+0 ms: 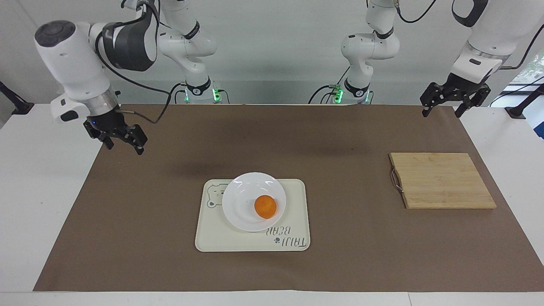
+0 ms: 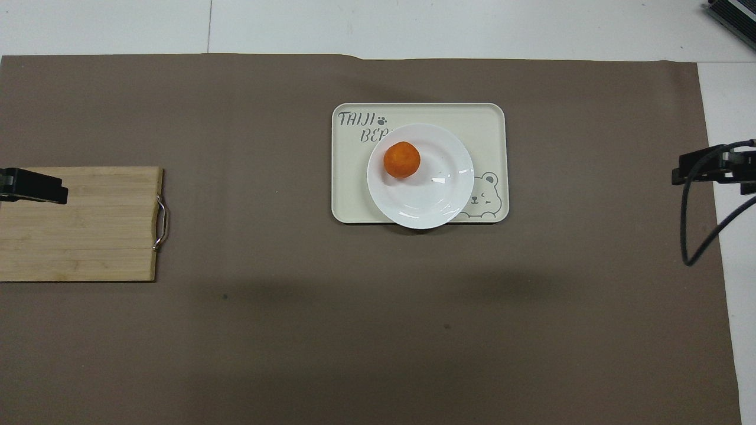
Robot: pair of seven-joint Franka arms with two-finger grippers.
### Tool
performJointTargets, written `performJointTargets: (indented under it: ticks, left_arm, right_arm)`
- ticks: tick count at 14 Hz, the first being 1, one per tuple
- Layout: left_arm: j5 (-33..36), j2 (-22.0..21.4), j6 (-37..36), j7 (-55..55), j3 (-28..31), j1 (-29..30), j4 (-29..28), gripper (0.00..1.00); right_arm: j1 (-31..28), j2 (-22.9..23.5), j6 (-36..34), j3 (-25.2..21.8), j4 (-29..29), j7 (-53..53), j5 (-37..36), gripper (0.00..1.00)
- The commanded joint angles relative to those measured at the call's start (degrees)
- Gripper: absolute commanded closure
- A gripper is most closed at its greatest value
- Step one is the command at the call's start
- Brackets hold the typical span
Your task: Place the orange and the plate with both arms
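Robot lab bench.
You face two white arms (image 1: 85, 63) mounted at a paper-covered table (image 1: 34, 191), cables trailing, bare white wall.

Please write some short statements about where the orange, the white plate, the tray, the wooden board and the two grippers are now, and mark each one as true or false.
1. The small round orange lies on the glossy white round plate. True.
2. The plate rests on the bamboo cutting board. False: it rests on the cream rectangular tray with the bear drawing.
3. The right gripper holds the orange. False: it is open, raised over the brown mat's edge.
4. The left gripper is open and empty. True.
5. The board's metal handle faces the tray. True.
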Motion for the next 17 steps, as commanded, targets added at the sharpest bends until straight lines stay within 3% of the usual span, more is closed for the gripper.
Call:
performJointTargets:
  ticks: [1,3,7,17]
  left_arm:
    - [0.2,-0.2,-1.2,0.5,-0.4,0.7,0.4,0.0]
    - [0.2,-0.2,-1.2,0.5,-0.4,0.7,0.4,0.0]
    - [0.2,-0.2,-1.2,0.5,-0.4,0.7,0.4,0.0]
    - [-0.4,0.2,0.0,0.3,-0.2,0.7,0.9,0.0]
  right_arm:
    - [-0.3,-0.3,-5.0,0.5,3.0,-1.5,-1.0,0.0]
    - [-0.3,-2.8,-4.7,0.7,3.2,-1.6,-1.3,0.0]
    - [0.5,-7.9,0.5,0.8,-5.9,-1.0,-1.4,0.0]
    - [1.4,-8.0,0.1,1.1,-5.9,-1.4,-0.8,0.0]
